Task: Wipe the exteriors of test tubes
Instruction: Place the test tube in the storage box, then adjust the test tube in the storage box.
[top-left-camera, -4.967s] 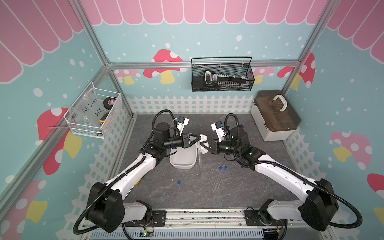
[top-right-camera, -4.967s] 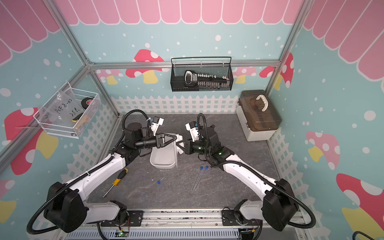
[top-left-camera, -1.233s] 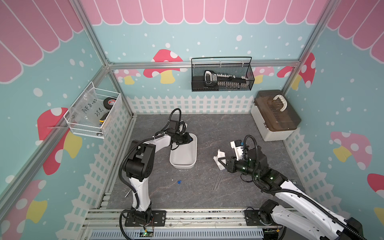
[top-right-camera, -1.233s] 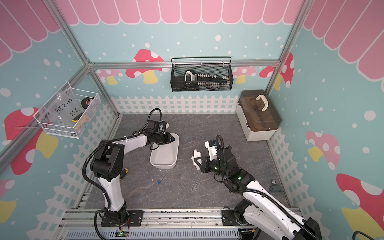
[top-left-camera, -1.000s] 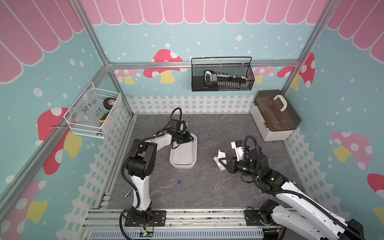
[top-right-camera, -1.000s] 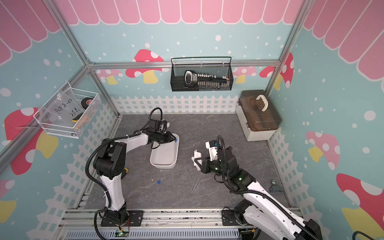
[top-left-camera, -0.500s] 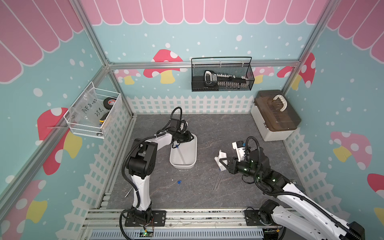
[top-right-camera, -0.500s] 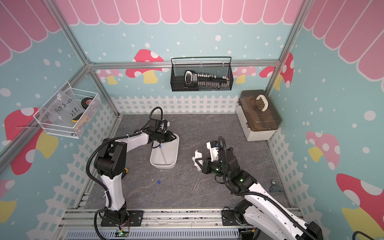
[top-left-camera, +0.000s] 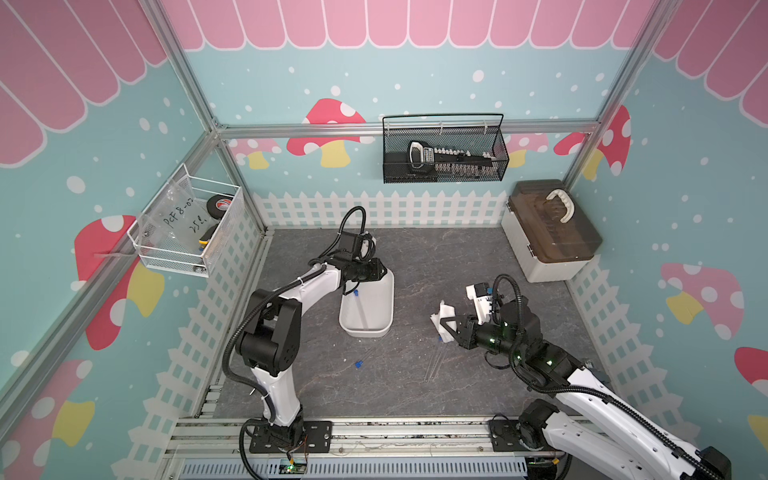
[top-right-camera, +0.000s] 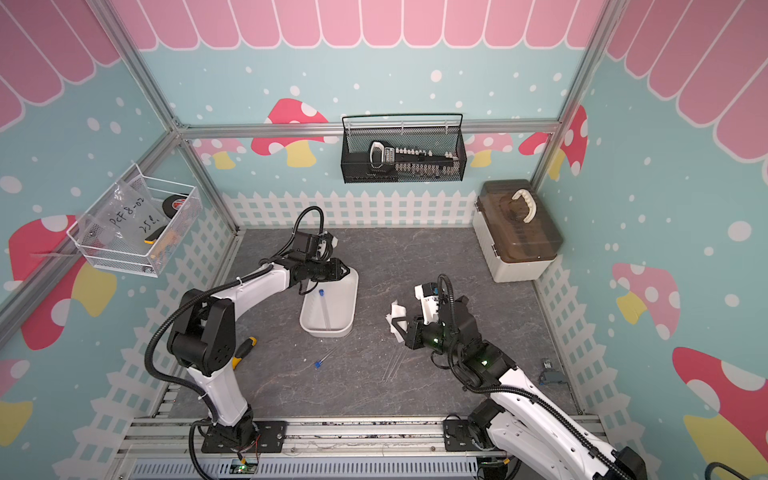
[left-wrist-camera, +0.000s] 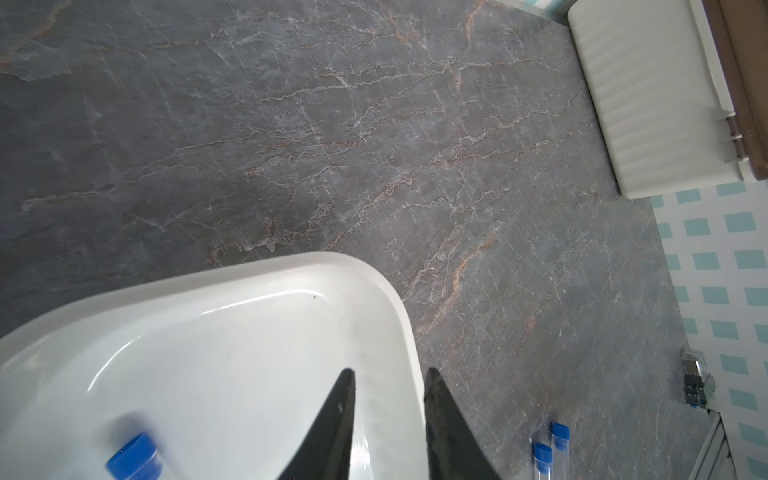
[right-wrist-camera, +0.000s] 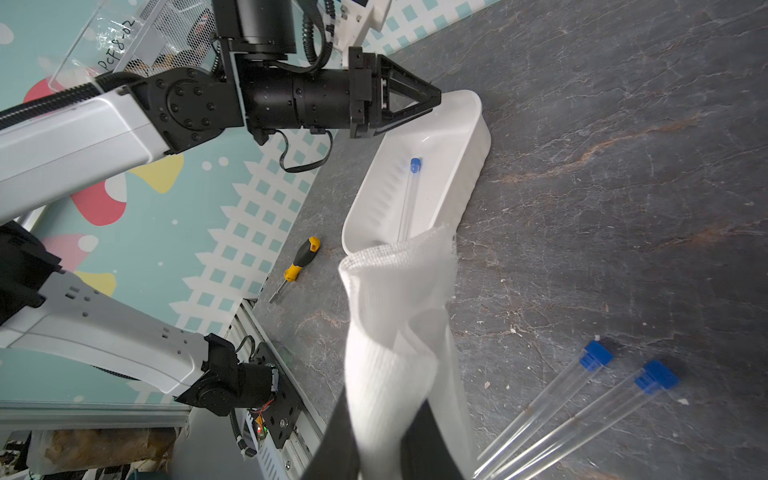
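Left of centre in both top views, the left gripper (top-left-camera: 382, 272) hangs over the far end of the white tray (top-left-camera: 366, 331). Its wrist view shows the jaws a little apart with nothing between them. One test tube (top-left-camera: 360, 311) lies lengthwise in the tray, blue cap toward that gripper. Below the tray, at lower centre, a second tube (top-left-camera: 359, 365) lies loose on the grey table (top-left-camera: 436, 257), slanting up to the right. The left arm looks the nearer one to it. Further right, a pair of tubes (right-wrist-camera: 573, 376) lies side by side, their long axes running down and slightly left from just under the white cloth (top-left-camera: 444, 322). The right gripper (right-wrist-camera: 384, 409) is clamped on that cloth, which hangs just above the pair's upper ends.
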